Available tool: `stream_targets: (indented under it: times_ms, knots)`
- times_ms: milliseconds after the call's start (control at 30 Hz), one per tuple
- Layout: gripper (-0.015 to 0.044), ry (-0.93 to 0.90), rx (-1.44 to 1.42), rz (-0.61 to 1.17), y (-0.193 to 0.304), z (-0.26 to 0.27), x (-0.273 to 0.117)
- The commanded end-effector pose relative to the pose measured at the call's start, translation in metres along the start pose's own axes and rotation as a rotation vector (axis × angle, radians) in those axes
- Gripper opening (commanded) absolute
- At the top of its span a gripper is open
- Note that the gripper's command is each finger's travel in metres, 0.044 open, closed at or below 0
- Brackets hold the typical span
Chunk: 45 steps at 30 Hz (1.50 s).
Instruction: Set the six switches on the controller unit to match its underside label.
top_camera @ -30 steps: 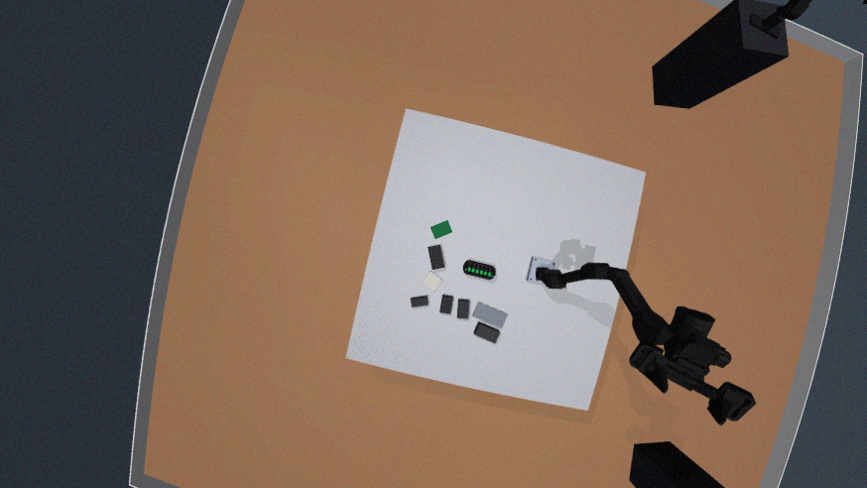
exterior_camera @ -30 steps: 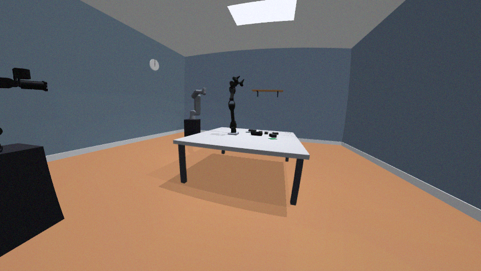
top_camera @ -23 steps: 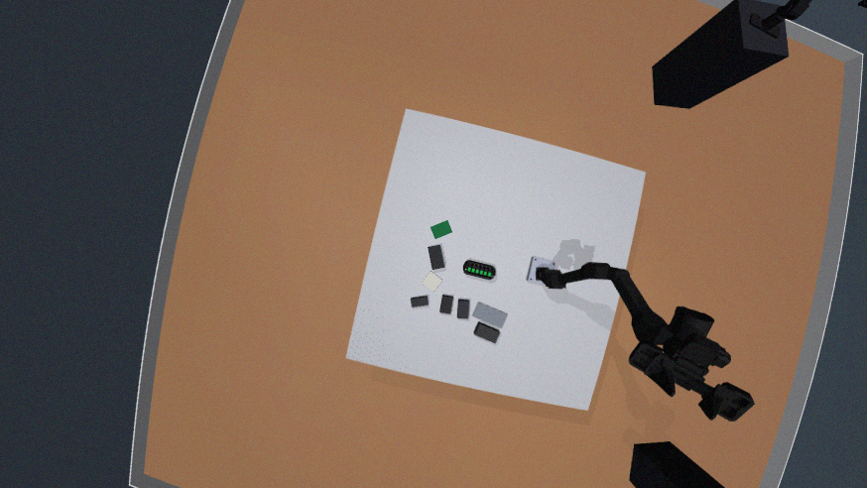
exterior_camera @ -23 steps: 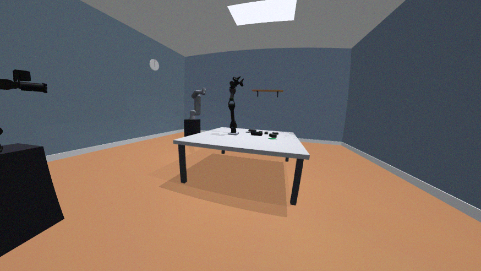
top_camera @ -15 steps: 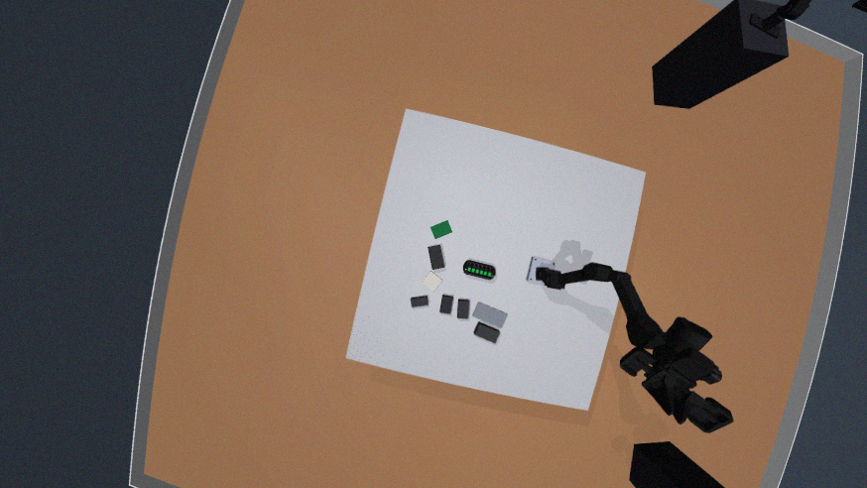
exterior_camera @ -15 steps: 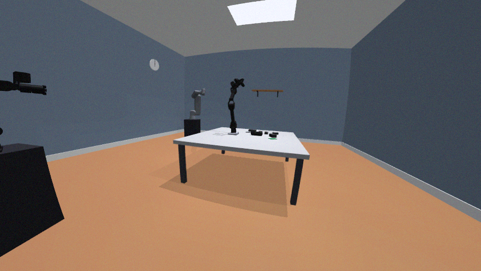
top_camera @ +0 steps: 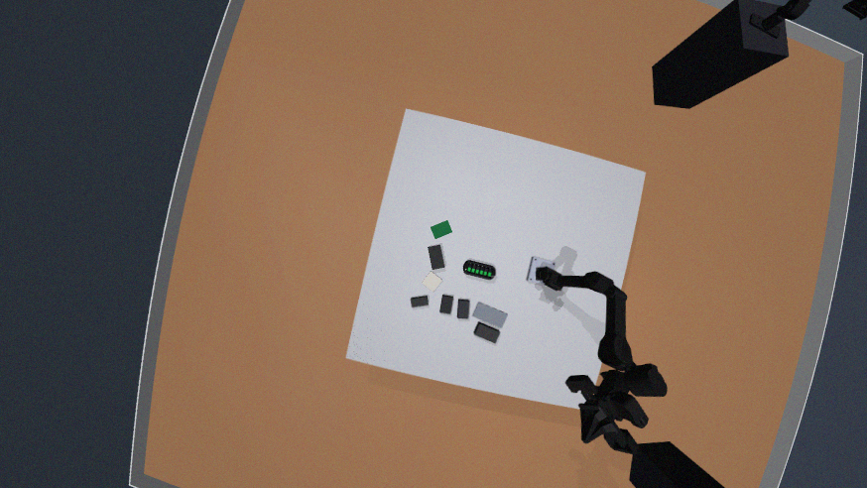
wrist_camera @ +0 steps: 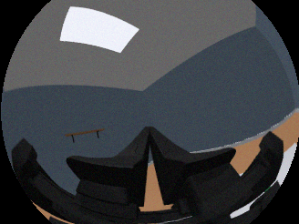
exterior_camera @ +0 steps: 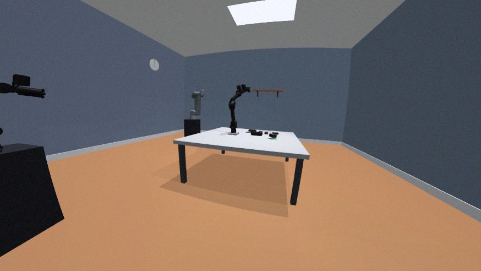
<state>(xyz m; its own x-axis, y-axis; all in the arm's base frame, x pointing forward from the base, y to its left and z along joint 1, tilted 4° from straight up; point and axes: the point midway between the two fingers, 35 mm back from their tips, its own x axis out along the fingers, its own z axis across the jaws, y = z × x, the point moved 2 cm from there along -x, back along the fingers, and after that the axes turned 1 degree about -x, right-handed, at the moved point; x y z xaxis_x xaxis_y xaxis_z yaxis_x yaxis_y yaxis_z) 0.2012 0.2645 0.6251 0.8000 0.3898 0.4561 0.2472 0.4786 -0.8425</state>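
Observation:
The dark controller unit (top_camera: 479, 269) (exterior_camera: 256, 133) sits on the white bench (top_camera: 509, 176) (exterior_camera: 235, 142), with its switch side up. A row of green switch ends shows across its middle in the top view. The switch numbers and the exact tilt of each switch are too small to read. The label on its underside is hidden. My gripper (exterior_camera: 249, 89) (wrist_camera: 149, 129) is shut and empty, its fingertips meeting in the wrist view. It is raised high above the bench, well away from the unit, and faces the wall.
A green board (top_camera: 440, 229), a dark block (top_camera: 435, 257) and a cream tile (top_camera: 432, 281) lie left of the unit. Several small dark blocks (top_camera: 463, 308), a grey plate (top_camera: 490, 314) and another dark block (top_camera: 486, 332) lie below it. My arm base (top_camera: 534, 271) is to its right.

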Motion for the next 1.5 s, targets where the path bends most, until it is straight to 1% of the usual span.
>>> stream_targets:
  times_ms: [0,233,433,600,733,900,1067,1267,1467]
  knots:
    - [0.0000,0.024,-0.067,0.085,0.039,-0.014,0.017]
    - [0.0000,0.115,-0.147,0.238,0.103,-0.050,0.040]
    - [0.0000,0.214,-0.208,0.395,0.161,-0.094,0.052]
    - [0.0000,0.316,-0.279,0.615,0.228,-0.148,0.052]
    - [0.0000,0.411,-0.314,0.797,0.276,-0.196,0.040]
    - [0.0000,0.544,-0.329,1.027,0.326,-0.258,0.012]
    - [0.0000,0.693,-0.311,1.259,0.364,-0.317,-0.030]
    - [0.0000,0.900,-0.238,1.555,0.394,-0.381,-0.098]
    - [0.0000,1.122,-0.106,1.847,0.406,-0.426,-0.174]
